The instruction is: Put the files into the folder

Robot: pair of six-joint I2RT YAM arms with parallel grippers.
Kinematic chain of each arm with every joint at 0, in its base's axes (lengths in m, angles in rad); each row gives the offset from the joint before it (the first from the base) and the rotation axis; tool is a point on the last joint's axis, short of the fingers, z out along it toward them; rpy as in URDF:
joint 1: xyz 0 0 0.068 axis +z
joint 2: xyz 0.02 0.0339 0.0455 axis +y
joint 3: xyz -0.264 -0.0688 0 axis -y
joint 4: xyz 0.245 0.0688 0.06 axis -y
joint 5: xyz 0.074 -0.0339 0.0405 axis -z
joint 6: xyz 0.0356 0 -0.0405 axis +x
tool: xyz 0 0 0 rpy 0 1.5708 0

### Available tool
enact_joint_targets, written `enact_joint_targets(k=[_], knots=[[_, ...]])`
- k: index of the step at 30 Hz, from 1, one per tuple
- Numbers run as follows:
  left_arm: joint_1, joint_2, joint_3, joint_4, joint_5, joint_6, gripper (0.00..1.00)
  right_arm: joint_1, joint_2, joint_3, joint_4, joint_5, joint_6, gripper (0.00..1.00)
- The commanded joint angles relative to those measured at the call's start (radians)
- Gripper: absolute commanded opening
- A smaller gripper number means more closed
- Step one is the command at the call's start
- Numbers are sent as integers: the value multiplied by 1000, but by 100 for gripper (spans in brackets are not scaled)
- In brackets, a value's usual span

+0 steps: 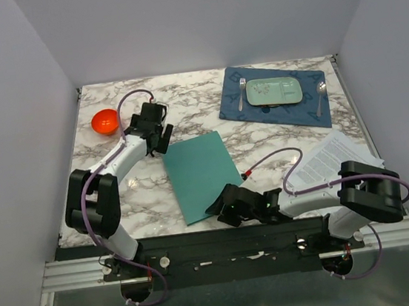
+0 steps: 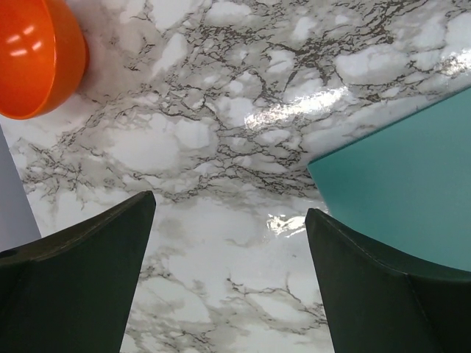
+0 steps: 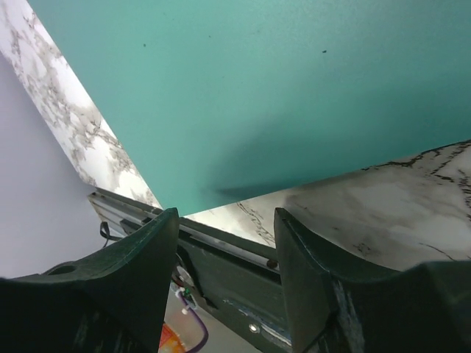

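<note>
The teal-green folder (image 1: 201, 174) lies shut and flat on the marble table, mid-front. It fills the top of the right wrist view (image 3: 257, 95) and shows at the right of the left wrist view (image 2: 405, 184). The files (image 1: 337, 155), white printed sheets, lie at the right by my right arm. My left gripper (image 1: 159, 137) (image 2: 229, 204) hangs open over bare marble just off the folder's far left corner. My right gripper (image 1: 222, 209) (image 3: 227, 215) stands open at the folder's near edge, low by the table's front edge, with nothing between its fingers.
An orange bowl (image 1: 105, 121) (image 2: 33, 55) sits at the far left. A dark blue placemat (image 1: 305, 108) at the far right carries a pale green tray (image 1: 275, 90), a fork (image 1: 241, 92) and a spoon (image 1: 320, 94). The black base rail (image 1: 237, 238) runs along the near edge.
</note>
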Motion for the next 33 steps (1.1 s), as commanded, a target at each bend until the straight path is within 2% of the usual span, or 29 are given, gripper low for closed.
enact_joint_targets(k=[1,6,13,18,33], knots=[[6,69,72,33,-40,-40,99,25,37,-1,61,27,90,61],[6,118,109,36,-24,-20,99,49,32,-37,78,76,178,60],[6,141,77,48,6,39,99,52,-12,-142,173,143,247,58],[4,153,55,19,33,62,96,51,-14,-228,334,191,288,57],[-7,114,-54,21,58,124,92,52,95,-235,576,240,298,53]])
